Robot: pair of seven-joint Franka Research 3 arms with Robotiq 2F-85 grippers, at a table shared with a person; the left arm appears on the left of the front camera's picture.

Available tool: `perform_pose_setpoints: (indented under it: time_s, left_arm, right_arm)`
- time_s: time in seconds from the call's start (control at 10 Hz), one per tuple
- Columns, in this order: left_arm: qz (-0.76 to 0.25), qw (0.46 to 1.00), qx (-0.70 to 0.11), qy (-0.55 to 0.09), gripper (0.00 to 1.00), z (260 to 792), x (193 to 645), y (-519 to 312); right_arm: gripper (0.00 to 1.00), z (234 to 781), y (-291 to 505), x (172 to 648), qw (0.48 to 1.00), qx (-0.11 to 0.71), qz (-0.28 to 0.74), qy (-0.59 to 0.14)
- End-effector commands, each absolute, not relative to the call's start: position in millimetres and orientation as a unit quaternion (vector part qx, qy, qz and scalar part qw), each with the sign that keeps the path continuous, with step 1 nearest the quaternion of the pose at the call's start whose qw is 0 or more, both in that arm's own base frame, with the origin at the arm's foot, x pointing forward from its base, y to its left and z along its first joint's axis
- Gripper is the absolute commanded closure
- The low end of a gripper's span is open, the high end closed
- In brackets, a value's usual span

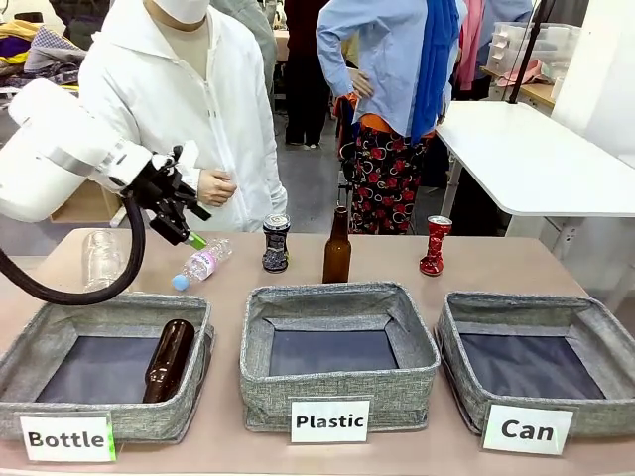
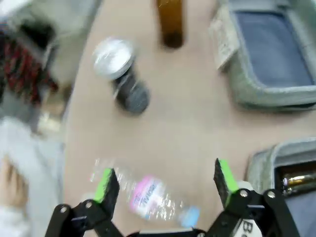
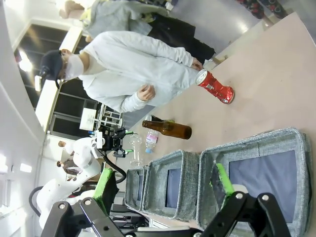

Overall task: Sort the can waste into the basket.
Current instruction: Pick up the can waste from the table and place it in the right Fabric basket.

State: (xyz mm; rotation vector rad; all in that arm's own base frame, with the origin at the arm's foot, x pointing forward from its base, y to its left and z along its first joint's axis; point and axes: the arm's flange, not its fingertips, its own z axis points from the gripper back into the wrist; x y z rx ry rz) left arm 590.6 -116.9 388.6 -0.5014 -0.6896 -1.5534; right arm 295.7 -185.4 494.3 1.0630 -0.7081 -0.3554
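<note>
Two cans stand at the table's far side: a dark printed can [image 1: 276, 243] [image 2: 123, 74] left of centre and a dented red can [image 1: 435, 246] [image 3: 215, 87] to the right. The grey fabric basket [image 1: 595, 332] labelled "Can" sits at the front right with nothing in it. My left gripper [image 1: 189, 224] [image 2: 164, 180] hangs open over a clear plastic bottle [image 1: 201, 263] [image 2: 148, 197] lying on the table, left of the dark can. My right gripper [image 3: 164, 182] is open, held to the right of the basket [image 3: 256, 148], with nothing between its fingers.
A brown glass bottle [image 1: 337, 248] stands between the two cans. The "Plastic" bin [image 1: 337, 297] is in the middle; the "Bottle" bin [image 1: 60, 327] at the left holds a brown bottle [image 1: 169, 359]. A clear bottle [image 1: 102, 260] stands far left. A person in white stands behind.
</note>
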Motion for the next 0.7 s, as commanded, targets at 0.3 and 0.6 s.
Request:
perform_pose_setpoints:
  time_s: [0.3, 0.6]
  left_arm:
    - [-0.697, 0.562, -0.296, -0.333, 0.00, 371, 600, -127]
    - [-0.697, 0.548, -0.303, -0.349, 0.00, 381, 583, -112]
  right_arm:
    - [0.00, 494, -187, 299, 0.781, 0.498, -0.156, -0.343]
    - [0.00, 494, -187, 299, 0.781, 0.498, -0.156, -0.343]
